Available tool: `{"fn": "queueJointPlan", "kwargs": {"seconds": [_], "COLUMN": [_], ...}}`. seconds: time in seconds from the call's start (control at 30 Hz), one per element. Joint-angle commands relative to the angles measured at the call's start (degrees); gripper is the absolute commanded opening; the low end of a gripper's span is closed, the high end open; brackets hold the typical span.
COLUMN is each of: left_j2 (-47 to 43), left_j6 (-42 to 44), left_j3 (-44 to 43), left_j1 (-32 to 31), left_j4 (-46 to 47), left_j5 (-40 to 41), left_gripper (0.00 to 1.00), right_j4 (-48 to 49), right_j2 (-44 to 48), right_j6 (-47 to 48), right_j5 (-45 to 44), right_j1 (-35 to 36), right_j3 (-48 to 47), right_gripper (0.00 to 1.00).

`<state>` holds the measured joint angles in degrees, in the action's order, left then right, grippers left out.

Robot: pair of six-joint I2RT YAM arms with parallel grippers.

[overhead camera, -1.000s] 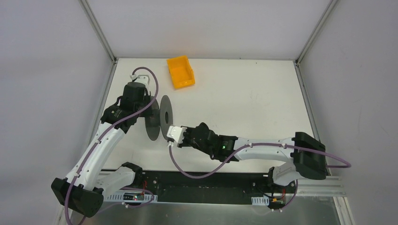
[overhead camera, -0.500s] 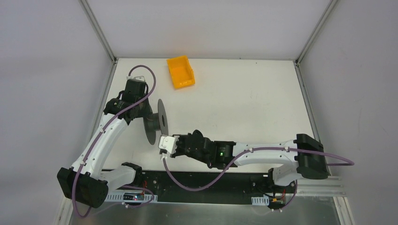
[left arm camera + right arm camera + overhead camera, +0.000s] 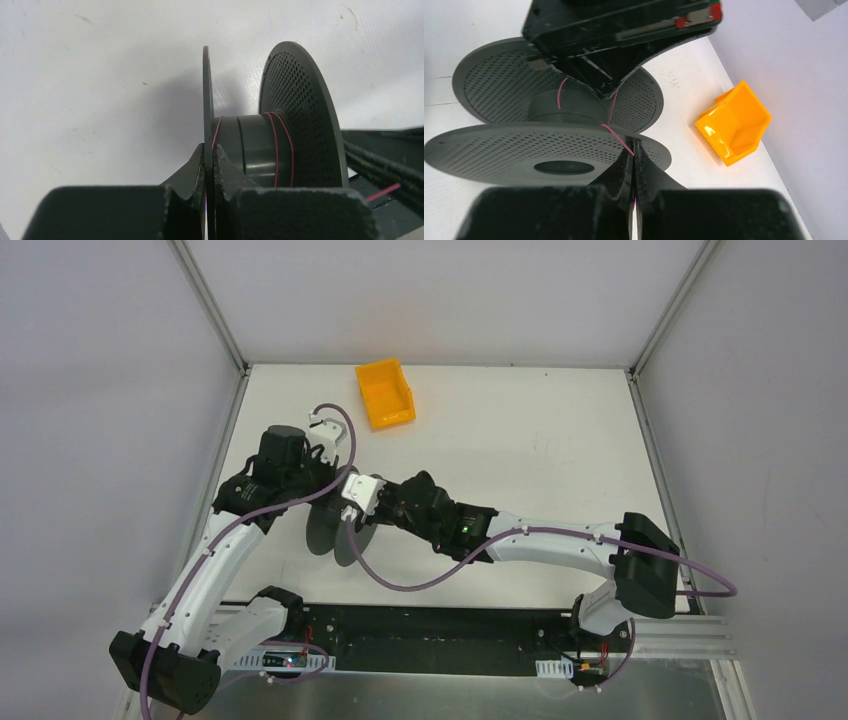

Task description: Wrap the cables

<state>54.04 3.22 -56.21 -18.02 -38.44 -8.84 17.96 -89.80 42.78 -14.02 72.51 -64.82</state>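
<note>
Little by little, lay thin reddish-brown wire (image 3: 616,137), pinched in right gripper (image 3: 634,150), beside existing loops on dark perforated plastic spool (image 3: 300,115), clamped by left gripper (image 3: 209,160); avoid slack.

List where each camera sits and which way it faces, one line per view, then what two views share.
Top external: above and behind the bases, looking down at the table; left arm and right arm show whole.
Left wrist: on the left arm, looking along the left claw, shut on a flange of the spool.
Right wrist: on the right arm, looking past the right claw, shut on the cable, toward the spool and orange bin.
Shared: both wrist views show the spool's hub with cable turns.
</note>
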Motion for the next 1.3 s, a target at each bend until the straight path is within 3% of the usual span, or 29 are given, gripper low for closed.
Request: {"fn": "queueJointPlan", "kwargs": {"seconds": [0.0,0.3,0.4,0.67,0.87,0.97,1.17,1.27], "left_j2": [-1.5,1.0,2.5,9.1,10.7,11.2,10.5,9.8], "left_j6": [10.2,20.9,28.0,40.2,42.7,42.6,41.2,40.6], "left_j3": [0.7,-0.9,-0.7,-4.3,-5.7,-6.3,-6.5,-6.5], "left_j1": [-0.3,-1.8,-2.9,-5.3,-5.3,-5.3,-5.2,-4.4], "left_j4": [0.6,-1.1,-2.0,-4.5,-4.5,-4.5,-4.5,-4.5], "left_j5": [-11.7,-21.2,-24.4,-23.2,-26.7,-27.9,-31.1,-35.4], "left_gripper": [0.0,0.0,0.0,0.0,0.0,0.0,0.0,0.0], "right_j4": [1.8,-5.1,-9.5,-21.0,-25.5,-25.4,-20.3,-11.6], "right_j2": [2.9,8.1,11.1,18.0,21.5,22.9,22.7,22.8], "right_j6": [-2.7,-1.2,0.5,2.7,1.6,0.7,-3.7,-6.6], "right_j5": [1.4,9.5,12.6,24.9,29.0,31.2,33.2,32.7], "right_j1": [-5.3,-12.0,-14.0,-17.4,-18.4,-18.6,-18.9,-18.9], "right_j3": [-2.0,2.0,3.6,4.1,6.5,8.2,11.5,17.1], "right_gripper": [0.0,0.0,0.0,0.0,0.08,0.0,0.0,0.0]}}
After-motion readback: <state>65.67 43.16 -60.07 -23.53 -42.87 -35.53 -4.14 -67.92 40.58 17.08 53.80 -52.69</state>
